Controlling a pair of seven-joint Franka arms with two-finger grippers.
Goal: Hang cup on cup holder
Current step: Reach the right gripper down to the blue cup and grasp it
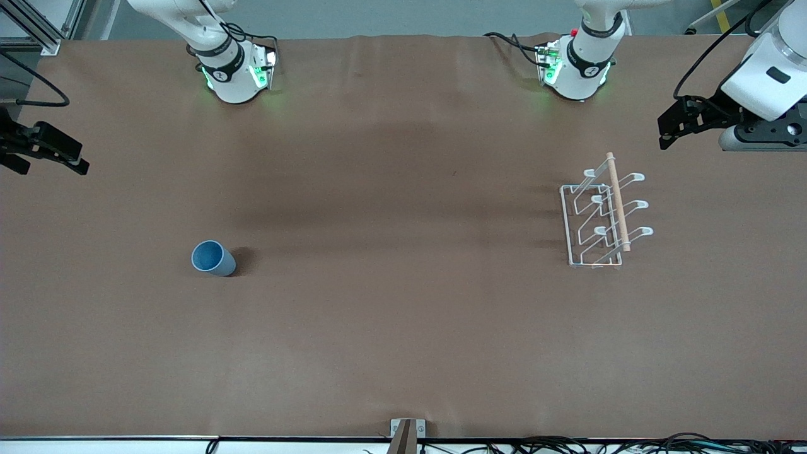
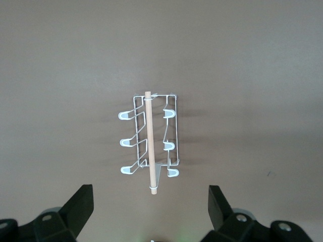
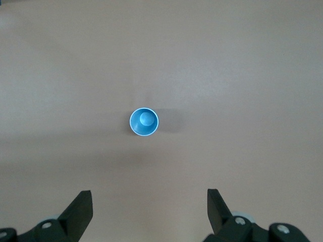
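1. The cup (image 1: 213, 258) stands upright, mouth up, on the table (image 1: 403, 328) toward the right arm's end.
2. The cup holder (image 1: 602, 217) stands toward the left arm's end, prongs bare.
3. Left gripper (image 2: 150, 206): raised over the table, jaws spread, empty.
4. Right gripper (image 3: 149, 209): likewise.

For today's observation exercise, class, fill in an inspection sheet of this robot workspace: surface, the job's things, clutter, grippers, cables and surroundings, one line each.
Surface: brown table cover, smooth with faint creases.
Job's things: light-blue cup stands upright, mouth up, toward the right arm's end; white wire cup holder with a wooden rod stands toward the left arm's end, every prong bare.
Clutter: nothing seen.
Grippers: left gripper open, up in the air over the table's edge by the cup holder; right gripper open, in the air at the other end; neither holds anything.
Cables: black cables along the table's near edge and at both arm bases.
Surroundings: grey floor, metal frame at one corner.
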